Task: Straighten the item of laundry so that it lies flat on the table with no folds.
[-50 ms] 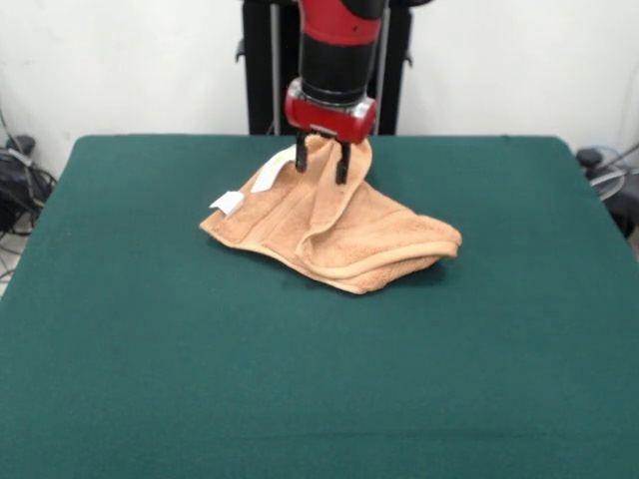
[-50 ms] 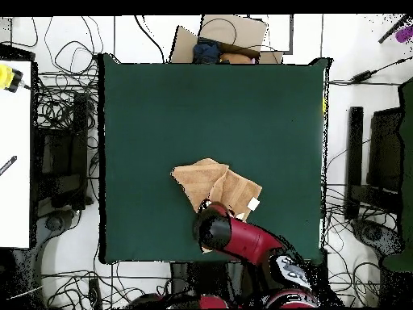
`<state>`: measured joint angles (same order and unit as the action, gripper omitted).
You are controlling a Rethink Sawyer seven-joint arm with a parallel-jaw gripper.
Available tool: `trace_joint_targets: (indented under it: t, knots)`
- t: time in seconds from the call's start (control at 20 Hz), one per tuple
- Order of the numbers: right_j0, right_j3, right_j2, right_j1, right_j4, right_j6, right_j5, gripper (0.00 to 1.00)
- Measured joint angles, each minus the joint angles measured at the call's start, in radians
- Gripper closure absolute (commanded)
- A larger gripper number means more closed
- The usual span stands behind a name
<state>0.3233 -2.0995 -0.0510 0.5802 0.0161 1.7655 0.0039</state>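
Note:
The item of laundry point(image 1: 339, 232), a tan-orange terry towel, lies crumpled and folded on the dark green table point(image 1: 300, 399), toward its far middle. One corner lies below the fingers of my gripper point(image 1: 321, 163), which is open. The towel lies low, with a doubled fold at the right. A white label point(image 1: 228, 204) and a white loop point(image 1: 267, 178) show on its left side. From overhead, the towel point(image 2: 202, 182) lies partly under my red arm point(image 2: 234, 236), which hides the gripper.
The table point(image 2: 161, 105) extends well beyond the towel on every side but the far one. Cables and equipment point(image 2: 60, 161) lie on the floor beside it. A cardboard box point(image 2: 230, 36) sits past the table's edge opposite the arm.

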Motion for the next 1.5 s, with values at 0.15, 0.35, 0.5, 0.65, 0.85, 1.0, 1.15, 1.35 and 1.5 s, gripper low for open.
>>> trace_joint_targets:
  t: [0.15,0.35,0.5,0.65,0.85,1.0,1.15,1.35,1.5]
  knots:
    - [0.028,0.0,0.032,-0.01,-0.018,0.0,-0.041,0.0]
    - [0.067,0.0,0.071,-0.05,-0.056,0.0,-0.112,0.0]
    - [0.076,0.001,0.082,-0.078,-0.073,0.0,-0.142,0.0]
    - [0.075,0.001,0.083,-0.097,-0.086,0.0,-0.149,0.0]
    - [0.075,0.002,0.083,-0.118,-0.108,0.0,-0.15,0.0]
    - [0.074,0.003,0.083,-0.122,-0.114,0.0,-0.15,0.0]
    - [0.065,0.005,0.083,-0.122,-0.114,0.0,-0.15,1.0]
    - [0.059,0.006,0.083,-0.12,-0.114,0.0,-0.149,1.0]
    - [0.058,0.006,0.083,-0.12,-0.114,0.0,-0.149,1.0]
